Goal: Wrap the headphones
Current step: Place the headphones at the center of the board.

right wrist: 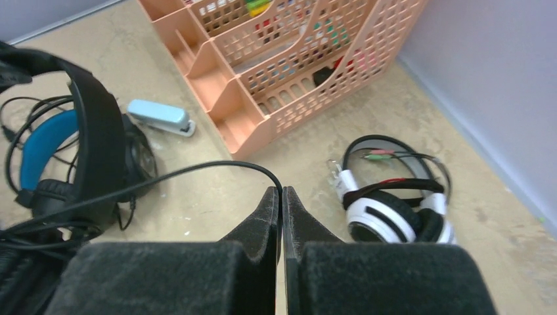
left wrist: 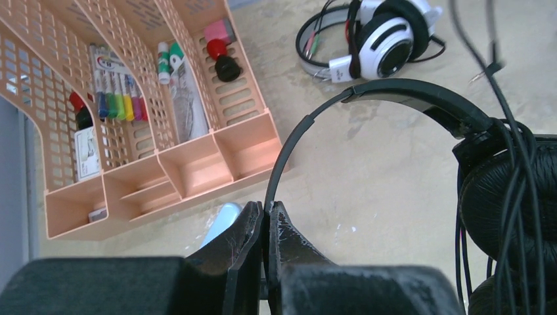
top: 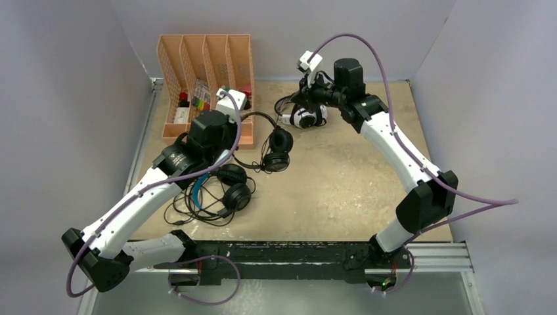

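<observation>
Black headset (top: 279,141) hangs over mid-table, right of L arm. L gripper (left wrist: 266,220) pinches its headband (left wrist: 394,95), prob. to anchor it. R gripper (right wrist: 281,197), far side, clamps the cable (right wrist: 197,167), likely for winding.

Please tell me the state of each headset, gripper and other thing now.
left gripper: shut on the black headset
right gripper: shut on a thin black cable
black headset: pinched at its headband
white headset: lying free, cable wrapped around it
blue-band headset: lying free, cable loose
stapler: closed
</observation>
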Action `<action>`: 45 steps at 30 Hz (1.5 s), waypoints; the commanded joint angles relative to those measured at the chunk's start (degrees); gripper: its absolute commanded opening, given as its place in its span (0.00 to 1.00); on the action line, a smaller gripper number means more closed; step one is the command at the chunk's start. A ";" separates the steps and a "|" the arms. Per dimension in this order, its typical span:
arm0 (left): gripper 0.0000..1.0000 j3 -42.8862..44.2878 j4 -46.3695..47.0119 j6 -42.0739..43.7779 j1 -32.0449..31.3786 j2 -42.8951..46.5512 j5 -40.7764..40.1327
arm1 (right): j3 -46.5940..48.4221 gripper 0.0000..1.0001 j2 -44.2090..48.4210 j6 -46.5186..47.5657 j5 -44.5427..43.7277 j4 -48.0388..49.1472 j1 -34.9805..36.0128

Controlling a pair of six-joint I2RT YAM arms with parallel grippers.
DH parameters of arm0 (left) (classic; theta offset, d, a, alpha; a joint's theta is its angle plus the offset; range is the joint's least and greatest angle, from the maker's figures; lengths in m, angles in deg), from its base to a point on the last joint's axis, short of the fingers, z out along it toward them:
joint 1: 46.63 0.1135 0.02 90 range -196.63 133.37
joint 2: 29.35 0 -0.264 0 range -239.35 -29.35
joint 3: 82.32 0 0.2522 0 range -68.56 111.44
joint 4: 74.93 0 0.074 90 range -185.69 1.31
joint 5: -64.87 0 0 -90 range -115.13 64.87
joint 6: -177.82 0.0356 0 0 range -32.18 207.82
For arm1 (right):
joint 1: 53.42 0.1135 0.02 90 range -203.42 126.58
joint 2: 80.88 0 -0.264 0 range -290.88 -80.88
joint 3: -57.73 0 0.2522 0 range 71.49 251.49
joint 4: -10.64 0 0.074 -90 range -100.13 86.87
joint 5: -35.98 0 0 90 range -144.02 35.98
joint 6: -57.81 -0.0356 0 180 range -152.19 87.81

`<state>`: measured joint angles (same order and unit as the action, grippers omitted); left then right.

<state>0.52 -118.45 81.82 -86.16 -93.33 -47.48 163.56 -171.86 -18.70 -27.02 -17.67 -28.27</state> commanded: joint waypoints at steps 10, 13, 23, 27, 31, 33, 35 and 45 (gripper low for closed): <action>0.00 -2.77 18.83 -11.93 -0.29 4.74 -6.85 | -18.54 0.00 1.79 -31.85 15.47 19.34 -0.01; 0.00 -2.51 20.54 -14.22 -0.23 2.94 -11.84 | -24.08 0.00 3.43 -41.84 16.23 23.95 -0.09; 0.00 -4.14 27.31 -26.75 -0.27 -7.72 -16.16 | -38.96 0.00 6.98 -62.23 11.55 40.06 -0.83; 0.00 -5.75 31.89 -29.87 -0.24 -13.73 -17.66 | -45.06 0.00 8.78 -66.18 6.76 42.60 -2.78; 0.00 -6.75 35.14 -33.47 -0.24 -20.25 -19.23 | -50.32 0.00 9.80 -67.48 2.42 42.96 -3.76; 0.00 -7.14 36.77 -35.20 -0.22 -23.36 -19.25 | -52.38 0.00 9.46 -68.03 1.30 44.53 -3.87; 0.00 -7.47 38.07 -36.66 -0.26 -26.51 -19.68 | -54.08 0.00 8.68 -68.15 0.32 45.92 -3.96; 0.00 -6.42 40.36 -39.93 -0.25 -36.07 -18.88 | -55.47 0.00 -1.10 -65.69 1.74 50.87 -4.23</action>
<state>-7.54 -86.34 46.35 -86.90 -128.59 -62.84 108.42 -171.80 -86.04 -27.56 30.41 -33.15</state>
